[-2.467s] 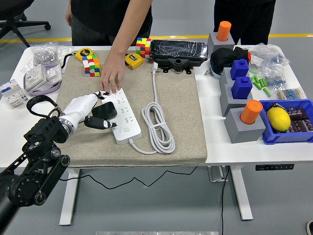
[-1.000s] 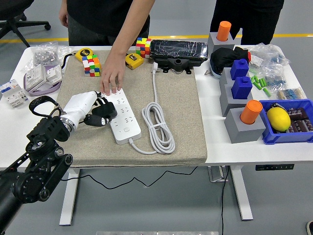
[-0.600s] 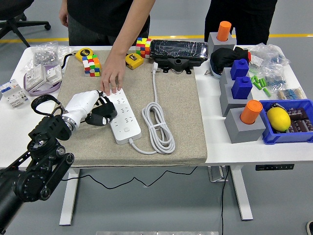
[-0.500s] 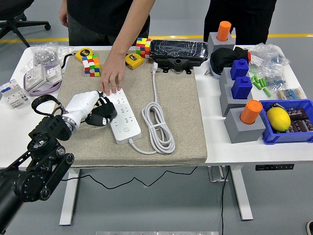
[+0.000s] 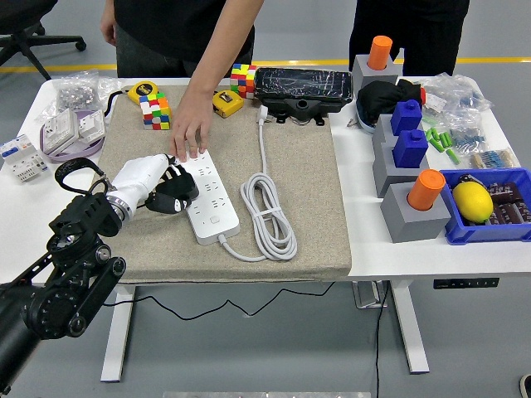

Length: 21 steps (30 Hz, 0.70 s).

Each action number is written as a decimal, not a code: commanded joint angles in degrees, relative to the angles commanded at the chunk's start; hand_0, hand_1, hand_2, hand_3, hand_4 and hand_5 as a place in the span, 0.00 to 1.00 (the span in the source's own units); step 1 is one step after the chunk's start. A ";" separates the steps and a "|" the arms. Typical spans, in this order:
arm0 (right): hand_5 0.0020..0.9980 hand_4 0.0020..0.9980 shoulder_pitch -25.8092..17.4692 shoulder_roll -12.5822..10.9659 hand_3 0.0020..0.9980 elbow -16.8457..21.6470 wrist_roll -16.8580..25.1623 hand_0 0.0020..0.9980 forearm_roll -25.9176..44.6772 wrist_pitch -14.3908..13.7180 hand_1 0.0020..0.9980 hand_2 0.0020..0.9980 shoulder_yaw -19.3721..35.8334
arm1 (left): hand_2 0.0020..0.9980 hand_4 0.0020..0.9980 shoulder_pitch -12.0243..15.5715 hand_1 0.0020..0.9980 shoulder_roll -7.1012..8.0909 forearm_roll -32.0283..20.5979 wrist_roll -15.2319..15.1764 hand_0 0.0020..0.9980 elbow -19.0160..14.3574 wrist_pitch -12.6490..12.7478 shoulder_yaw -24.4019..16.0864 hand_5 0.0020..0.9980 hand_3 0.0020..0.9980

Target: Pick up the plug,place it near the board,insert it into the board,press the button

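OK, my left hand [image 5: 162, 189] is at the left edge of the white power strip [image 5: 205, 195], fingers [image 5: 176, 192] clenched around the black plug [image 5: 172, 201], which sits just beside the strip on the beige mat [image 5: 299, 182]. A person's hand [image 5: 190, 126] presses on the strip's far end. The coiled white cable [image 5: 267, 211] lies right of the strip on the worktop [image 5: 415, 253].

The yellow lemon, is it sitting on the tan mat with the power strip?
No, the lemon lies in the blue bin at the table's right end, well off the tan mat where the power strip rests.
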 joint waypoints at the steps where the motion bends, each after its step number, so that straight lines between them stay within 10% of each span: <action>1: 0.94 1.00 0.03 -0.02 0.75 0.00 0.01 0.78 0.01 0.00 0.72 0.72 0.01 | 0.55 0.81 -0.03 0.52 0.00 0.00 0.01 0.35 -0.03 0.01 0.00 0.13 0.57; 5: 0.94 1.00 0.03 -0.02 0.75 0.00 0.02 0.78 0.05 -0.01 0.72 0.72 0.02 | 0.55 0.81 -0.05 0.52 0.00 0.00 0.14 0.35 -0.14 -0.49 0.08 0.13 0.57; 6: 0.94 1.00 0.01 -0.02 0.75 0.00 0.02 0.78 0.05 -0.03 0.72 0.72 0.03 | 0.38 0.77 -0.05 0.28 0.00 0.00 0.16 0.27 -0.17 -0.69 0.11 0.07 0.54; 11: 0.94 1.00 -0.03 0.02 0.75 0.00 0.13 0.78 0.08 -0.05 0.72 0.72 0.08 | 0.38 0.77 -0.27 0.28 -0.03 0.00 0.37 0.27 -0.29 -1.92 0.15 0.07 0.54; 12: 0.94 1.00 -0.03 0.01 0.75 0.00 0.13 0.78 0.05 -0.03 0.72 0.72 0.07 | 0.27 0.75 -0.31 0.15 -0.04 0.00 0.43 0.25 -0.28 -2.12 0.16 0.07 0.52; 21: 0.94 1.00 -0.30 0.08 0.75 0.00 -0.06 0.78 -0.18 0.09 0.72 0.72 0.45 | 0.24 0.72 -0.66 0.11 0.11 0.00 0.32 0.24 -0.68 -2.25 0.20 0.05 0.50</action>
